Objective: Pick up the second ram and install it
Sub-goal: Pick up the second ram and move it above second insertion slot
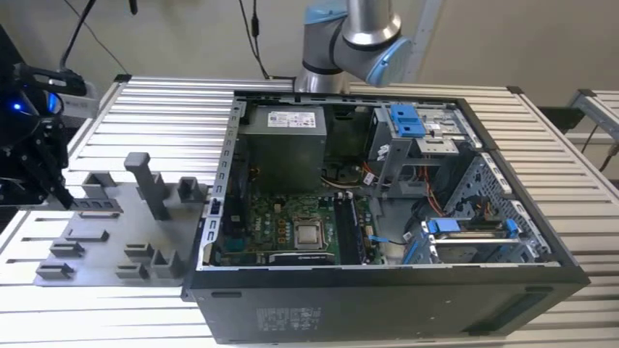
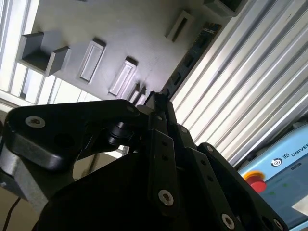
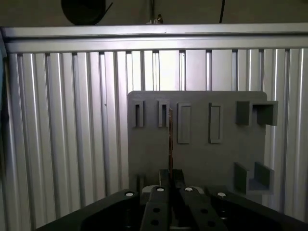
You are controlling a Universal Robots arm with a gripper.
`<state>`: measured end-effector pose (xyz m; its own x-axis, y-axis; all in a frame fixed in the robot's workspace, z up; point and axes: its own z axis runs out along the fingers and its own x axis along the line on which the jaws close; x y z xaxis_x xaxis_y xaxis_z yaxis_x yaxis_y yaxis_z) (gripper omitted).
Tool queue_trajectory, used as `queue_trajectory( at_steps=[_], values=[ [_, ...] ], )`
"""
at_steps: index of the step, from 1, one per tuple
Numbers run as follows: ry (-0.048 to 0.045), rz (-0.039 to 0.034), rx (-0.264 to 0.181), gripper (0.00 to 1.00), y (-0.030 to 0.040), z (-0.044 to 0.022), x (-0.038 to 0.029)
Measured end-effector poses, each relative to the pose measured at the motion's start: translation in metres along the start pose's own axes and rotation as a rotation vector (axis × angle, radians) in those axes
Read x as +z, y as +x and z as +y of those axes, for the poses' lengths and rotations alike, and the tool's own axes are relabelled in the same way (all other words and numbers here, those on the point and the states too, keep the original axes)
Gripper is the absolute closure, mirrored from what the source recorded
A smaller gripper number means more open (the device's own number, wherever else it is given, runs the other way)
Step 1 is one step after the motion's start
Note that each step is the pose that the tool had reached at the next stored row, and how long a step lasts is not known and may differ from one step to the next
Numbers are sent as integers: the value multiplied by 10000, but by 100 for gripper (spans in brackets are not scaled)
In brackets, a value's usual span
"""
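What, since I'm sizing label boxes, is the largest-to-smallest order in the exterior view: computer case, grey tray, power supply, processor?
1. computer case
2. grey tray
3. power supply, though it seems farther from the camera
4. processor

Table [image 1: 145, 101] ribbed bare metal, satin sheen. Tray [image 3: 202, 154] smooth matt grey plastic. Gripper [image 3: 170, 172] matt black, shiny screws. Memory stick [image 2: 190, 57] matt circuit board.
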<state>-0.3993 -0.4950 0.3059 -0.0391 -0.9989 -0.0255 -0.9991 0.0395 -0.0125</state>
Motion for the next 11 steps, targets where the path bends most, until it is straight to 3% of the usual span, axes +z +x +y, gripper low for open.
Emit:
queue_trajectory(
  at_steps=[11],
  values=[
    [0, 0, 3, 86, -6, -1, -204]
  ],
)
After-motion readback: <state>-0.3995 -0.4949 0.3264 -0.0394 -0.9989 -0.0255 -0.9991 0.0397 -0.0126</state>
